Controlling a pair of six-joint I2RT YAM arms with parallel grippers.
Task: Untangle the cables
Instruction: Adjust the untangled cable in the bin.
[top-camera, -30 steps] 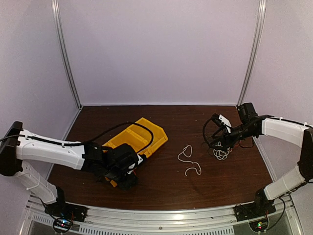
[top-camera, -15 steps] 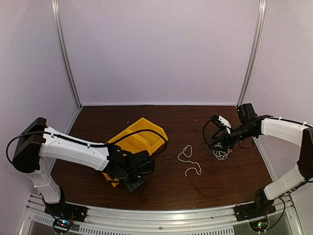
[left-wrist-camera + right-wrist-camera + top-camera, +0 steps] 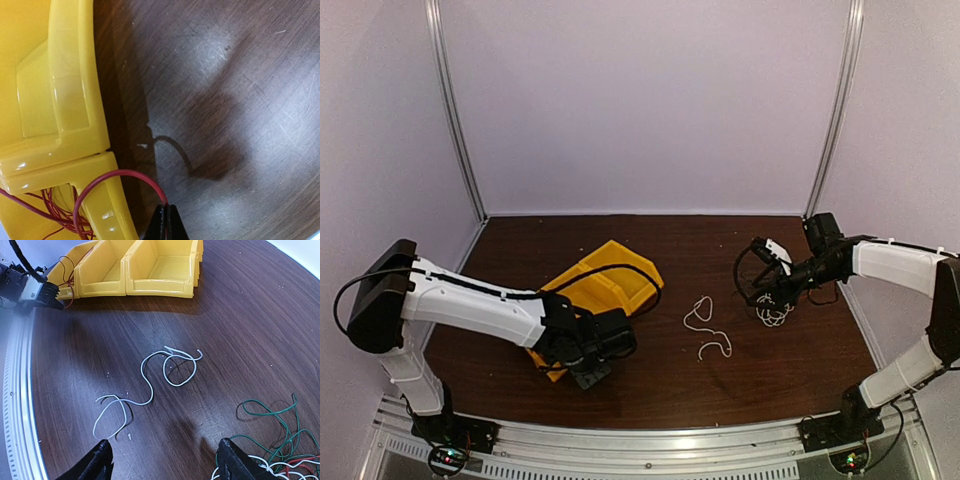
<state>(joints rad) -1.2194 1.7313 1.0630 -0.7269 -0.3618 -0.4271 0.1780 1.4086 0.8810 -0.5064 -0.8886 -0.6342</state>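
My left gripper (image 3: 167, 220) is shut on a thin red cable (image 3: 120, 173), which loops back over the rim of the yellow bin (image 3: 65, 100) to a red bundle inside. In the top view this gripper (image 3: 595, 372) sits low by the bin's near corner (image 3: 610, 285). My right gripper (image 3: 167, 460) is open and empty, with a finger (image 3: 100, 460) on each side of bare table. It hovers beside a tangle of green, white and red cables (image 3: 272, 460), which also shows in the top view (image 3: 775, 313). A loose white cable (image 3: 150, 385) lies alone mid-table (image 3: 705, 325).
The yellow bin has several compartments (image 3: 145, 270) and lies at an angle left of centre. The dark wooden table ends at a metal rail along the near edge (image 3: 17, 405). White walls close in the back and sides.
The left gripper moved down a little by the bin's near corner, then shut on the red cable. The right arm barely moved.
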